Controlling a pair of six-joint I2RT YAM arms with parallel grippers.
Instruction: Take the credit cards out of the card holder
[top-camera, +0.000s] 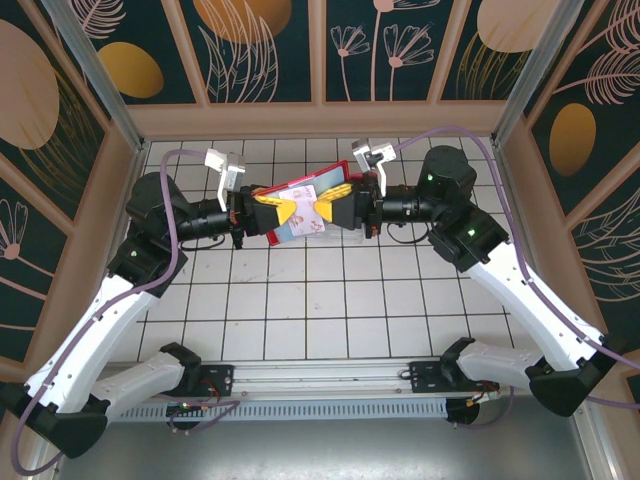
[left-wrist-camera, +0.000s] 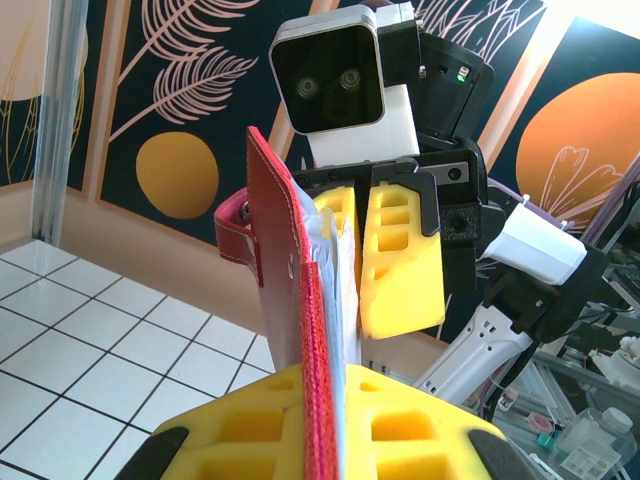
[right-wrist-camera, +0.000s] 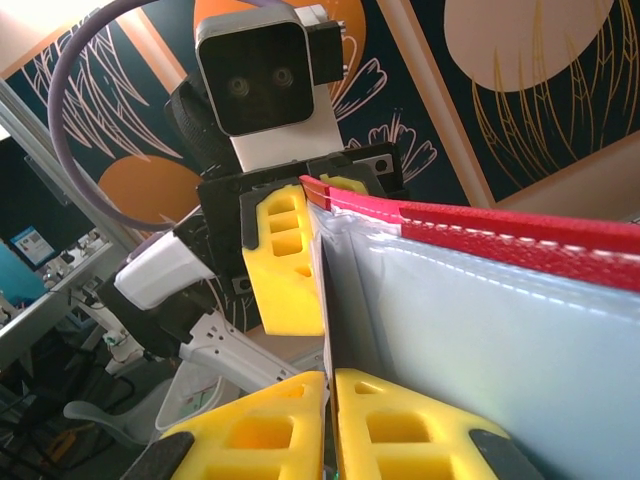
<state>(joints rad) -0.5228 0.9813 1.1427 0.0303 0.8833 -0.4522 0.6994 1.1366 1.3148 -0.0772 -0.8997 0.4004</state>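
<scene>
The red card holder hangs above the middle of the tiled table, between my two grippers. My left gripper is shut on its left side; in the left wrist view its yellow fingers clamp the red cover and the pale layers beside it. A pale whitish-pink credit card shows at the holder's face. My right gripper is shut on a thin card edge that runs beside the holder's greyish pocket. The red snap tab sticks out to the right.
The white tiled table lies below the grippers. Wooden walls close it in at the back and on both sides. Each arm's wrist camera faces the other at close range.
</scene>
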